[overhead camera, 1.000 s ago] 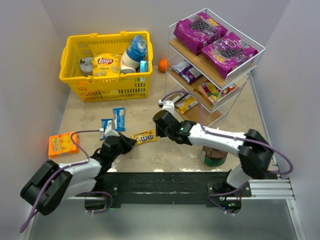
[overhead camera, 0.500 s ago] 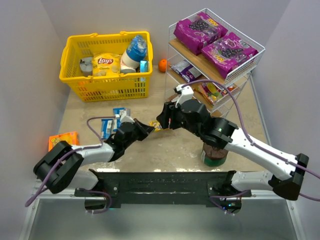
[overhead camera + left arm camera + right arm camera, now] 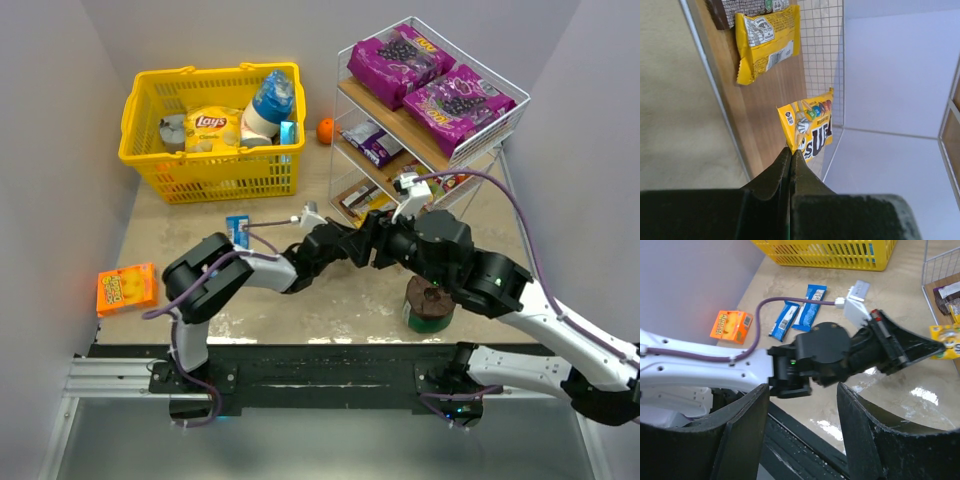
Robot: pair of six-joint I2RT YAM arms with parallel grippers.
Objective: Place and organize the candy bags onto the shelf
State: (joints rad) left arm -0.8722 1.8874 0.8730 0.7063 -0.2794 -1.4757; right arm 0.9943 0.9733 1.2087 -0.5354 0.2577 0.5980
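Observation:
My left gripper point(image 3: 791, 150) is shut on the lower corner of a yellow M&M's candy bag point(image 3: 809, 129), held in the air by the bottom tier point(image 3: 767, 100) of the shelf point(image 3: 495, 130). A yellow packet point(image 3: 767, 37) and a brown one point(image 3: 740, 10) lie on that tier. Two large purple bags point(image 3: 400, 55) point(image 3: 458, 100) fill the top tier. A small purple bag point(image 3: 372, 142) and a red one point(image 3: 425, 185) sit in the middle. My right gripper point(image 3: 802, 387) is open and empty above the left gripper point(image 3: 350, 245). Two blue bags point(image 3: 810, 312) point(image 3: 784, 320) lie on the table.
A yellow basket point(image 3: 210, 175) with a Lay's bag point(image 3: 212, 125) and a bottle stands at the back left. An orange box point(image 3: 126, 288) lies at the left edge. An orange ball point(image 3: 325, 130) sits beside the shelf, and a dark round jar point(image 3: 430, 305) stands under the right arm.
My left arm has swung right with the yellow bag, from the table's middle to the shelf's bottom tier. My right gripper has opened wider and drawn back to the right.

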